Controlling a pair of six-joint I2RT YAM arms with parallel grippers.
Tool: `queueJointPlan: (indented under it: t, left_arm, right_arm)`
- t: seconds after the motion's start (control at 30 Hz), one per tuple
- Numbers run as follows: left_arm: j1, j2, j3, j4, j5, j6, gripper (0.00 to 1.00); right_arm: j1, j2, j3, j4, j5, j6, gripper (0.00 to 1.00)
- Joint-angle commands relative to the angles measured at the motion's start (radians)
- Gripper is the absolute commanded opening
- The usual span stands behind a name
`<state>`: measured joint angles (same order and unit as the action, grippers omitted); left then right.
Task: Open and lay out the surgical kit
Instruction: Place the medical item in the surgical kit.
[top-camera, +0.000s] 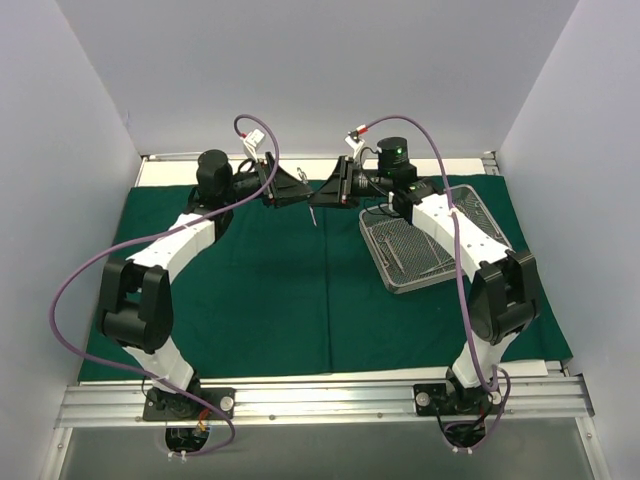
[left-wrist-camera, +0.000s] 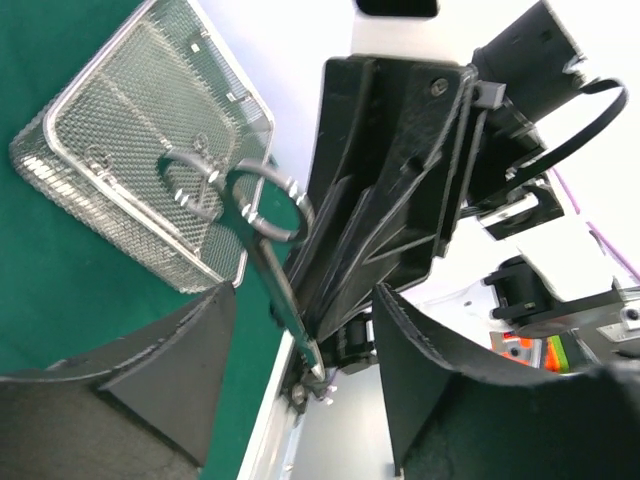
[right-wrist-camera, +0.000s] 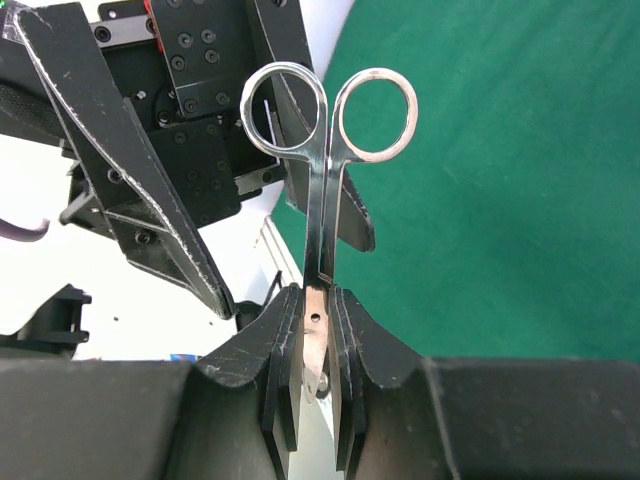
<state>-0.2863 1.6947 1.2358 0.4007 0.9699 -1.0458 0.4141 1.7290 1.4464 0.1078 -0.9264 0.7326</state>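
Note:
The dark green drape (top-camera: 270, 290) lies spread over the table. The silver wire-mesh tray (top-camera: 385, 270) sits on it at the right, partly under my right arm, and also shows in the left wrist view (left-wrist-camera: 120, 140). My right gripper (top-camera: 327, 188) (right-wrist-camera: 318, 295) is shut on the blades of steel scissors (right-wrist-camera: 320, 200), held above the drape at the back centre with the ring handles pointing away. My left gripper (top-camera: 300, 188) (left-wrist-camera: 305, 295) is open and faces the right one. The scissors (left-wrist-camera: 265, 250) lie in the gap between its fingers.
White walls close in the left, right and back. A white strip and metal rail (top-camera: 420, 160) run along the drape's far edge. Purple cables (top-camera: 430, 130) loop over both arms. An aluminium rail (top-camera: 320, 400) carries the arm bases at the near edge.

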Motion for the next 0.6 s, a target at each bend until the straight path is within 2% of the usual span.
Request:
queueJointPlan:
  t: [0.0, 0.4, 0.57]
  left_arm:
    - [-0.004, 0.006, -0.009, 0.179, -0.005, -0.08, 0.64]
    - [-0.004, 0.036, -0.03, 0.313, -0.005, -0.167, 0.57]
    - [-0.002, 0.049, -0.039, 0.386, -0.003, -0.221, 0.5]
  right_arm:
    - [0.008, -0.014, -0.009, 0.096, -0.054, 0.044, 0.0]
    - [0.008, -0.005, -0.021, 0.184, -0.075, 0.109, 0.0]
    - [0.009, 0.0, -0.03, 0.219, -0.081, 0.136, 0.0]
